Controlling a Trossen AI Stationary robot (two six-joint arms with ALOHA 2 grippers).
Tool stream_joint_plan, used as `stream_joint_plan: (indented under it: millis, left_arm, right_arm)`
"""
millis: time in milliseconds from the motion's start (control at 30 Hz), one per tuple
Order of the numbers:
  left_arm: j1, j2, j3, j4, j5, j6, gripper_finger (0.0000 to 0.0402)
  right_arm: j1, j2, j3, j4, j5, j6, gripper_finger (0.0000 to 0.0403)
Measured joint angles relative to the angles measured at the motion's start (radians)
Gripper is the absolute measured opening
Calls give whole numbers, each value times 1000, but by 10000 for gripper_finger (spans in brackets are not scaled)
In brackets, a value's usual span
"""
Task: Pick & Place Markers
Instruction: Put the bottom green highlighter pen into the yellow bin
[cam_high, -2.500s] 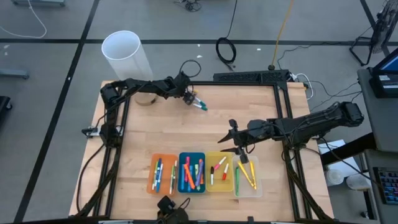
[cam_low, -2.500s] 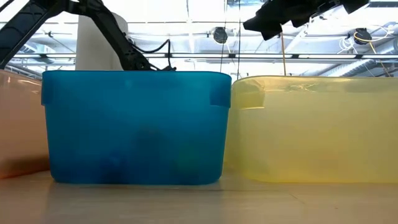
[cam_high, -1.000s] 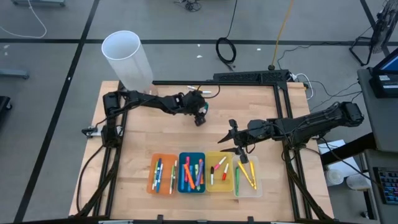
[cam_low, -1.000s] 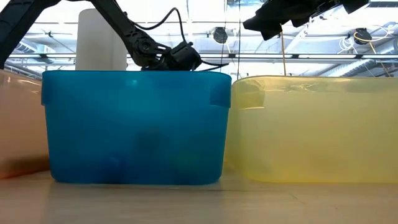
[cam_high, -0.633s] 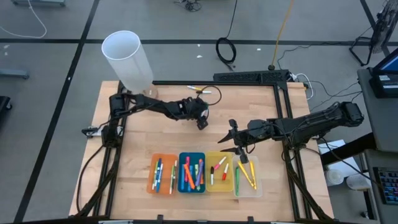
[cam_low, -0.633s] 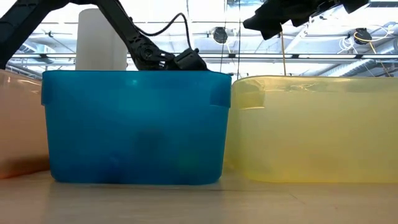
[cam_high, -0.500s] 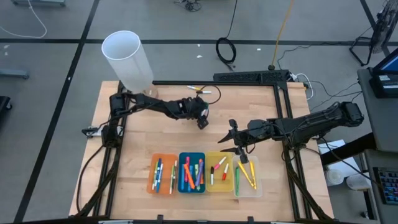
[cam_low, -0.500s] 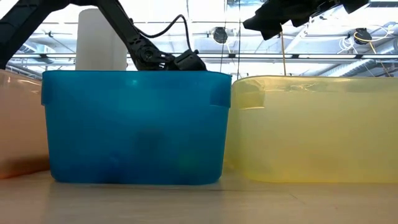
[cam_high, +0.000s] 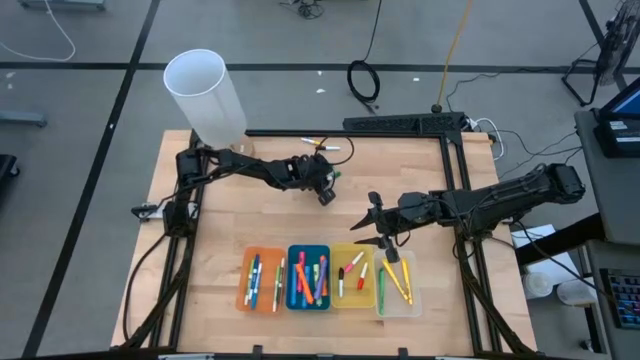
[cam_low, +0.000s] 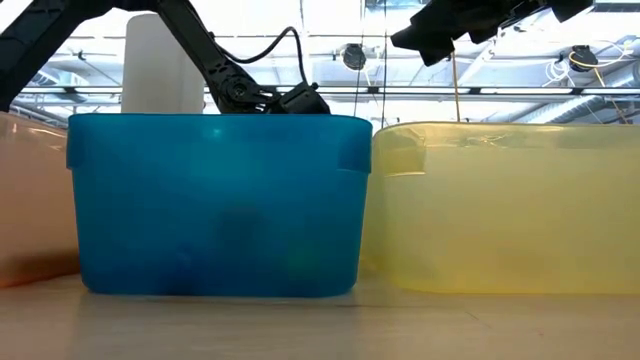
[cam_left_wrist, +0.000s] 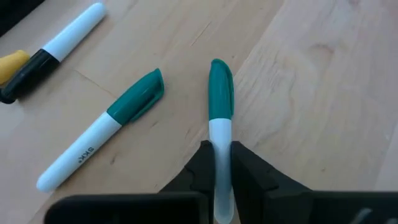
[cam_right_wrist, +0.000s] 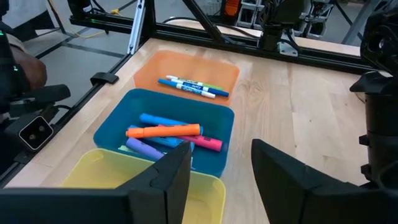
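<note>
A: What does the left gripper (cam_left_wrist: 221, 163) hold?
B: Its fingers clamp a green-capped white marker (cam_left_wrist: 220, 115) just above the wooden table (cam_left_wrist: 311, 93).
A: And nearby?
B: A second green-capped marker (cam_left_wrist: 102, 127) lies beside it; the right gripper (cam_high: 377, 223) hangs parted above the yellow tray (cam_high: 352, 252)

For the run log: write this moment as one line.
left gripper: shut on green-capped marker | right gripper: open, above trays | phase: grasp
</note>
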Motion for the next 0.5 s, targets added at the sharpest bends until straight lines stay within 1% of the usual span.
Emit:
stream_joint_plan:
  millis: [167,233,300,400,500]
  left_arm:
    - [0,-15,-2,-10,34,27,34]
    - [-9,-34,-5,-25,36,41,36]
    - [-21,-62,-8,-39,35,64,33]
    - [-44,-114,-8,-15,41,104,33]
    - [-63,-163,-25,92,59,144,33]
  right_arm:
    - [0,0,0,-2,3,2,155]
    - [1,0,1,-19,52,3,155]
    - [1,-3,1,-60,156,3,155]
    - [0,-8,1,-133,344,35,155]
    - [-2,-8,1,-219,523,93,155]
